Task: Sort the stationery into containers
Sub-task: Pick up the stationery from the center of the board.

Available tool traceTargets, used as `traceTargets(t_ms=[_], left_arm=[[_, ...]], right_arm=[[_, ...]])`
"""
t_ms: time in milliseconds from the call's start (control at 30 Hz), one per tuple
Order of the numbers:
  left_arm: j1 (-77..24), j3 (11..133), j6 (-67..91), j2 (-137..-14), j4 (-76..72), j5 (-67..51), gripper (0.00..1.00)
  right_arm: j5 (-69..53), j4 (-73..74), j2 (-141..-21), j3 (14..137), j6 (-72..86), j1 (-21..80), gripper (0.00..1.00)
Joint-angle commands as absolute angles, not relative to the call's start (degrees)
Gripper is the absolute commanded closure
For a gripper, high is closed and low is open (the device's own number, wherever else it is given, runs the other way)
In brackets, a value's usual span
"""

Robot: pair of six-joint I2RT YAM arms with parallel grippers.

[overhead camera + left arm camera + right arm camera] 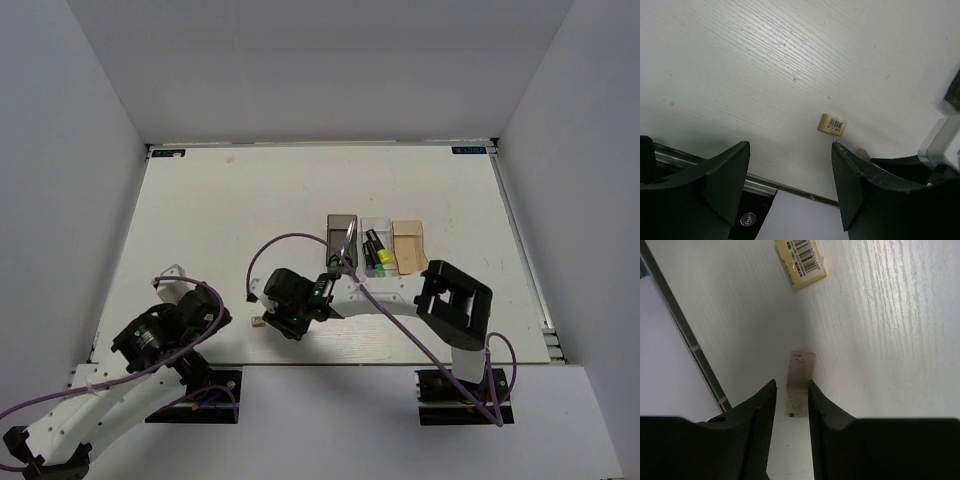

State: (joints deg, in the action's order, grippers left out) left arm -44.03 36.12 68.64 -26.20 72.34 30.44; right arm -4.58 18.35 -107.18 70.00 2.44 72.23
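Two erasers lie on surface (250, 200) near its front edge. We see grey eraser (801, 367) in gap of right jaws, long axis running along fingers, mostly ahead of tips. Jaws narrowly parted; we cannot tell if they pinch it. Beige eraser (801, 260) sits further ahead, apart. Left jaws wide, empty, facing beige eraser. Right arm (400, 305) nearer grey one.

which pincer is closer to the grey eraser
Right. The right pincer straddles the grey eraser; the left pincer sits farther off, open, beyond the beige eraser.
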Motion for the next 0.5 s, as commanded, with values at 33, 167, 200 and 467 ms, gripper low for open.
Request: traceTargets(t_ms=[33, 167, 200, 467], left_arm=[[-43.9, 37.4, 74.1, -25.7, 83.2, 33.3, 0.23], [-43.7, 37.0, 73.7, -24.7, 83.1, 32.9, 0.23], [-43.7, 36.8, 73.5, -24.5, 83.1, 32.8, 0.23], [-43.8, 35.3, 72.0, -24.9, 80.8, 31.1, 0.23]], right_arm=[[3.4, 17.3, -109.4, 72.7, 3.1, 74.4, 0.62], [6.0, 17.7, -111.2, 73.0, 1.1, 75.1, 0.54], [6.7, 17.7, -111.9, 73.0, 0.4, 75.3, 0.54], [8.6, 17.7, -113.4, 71.3, -2.0, 75.0, 0.58]])
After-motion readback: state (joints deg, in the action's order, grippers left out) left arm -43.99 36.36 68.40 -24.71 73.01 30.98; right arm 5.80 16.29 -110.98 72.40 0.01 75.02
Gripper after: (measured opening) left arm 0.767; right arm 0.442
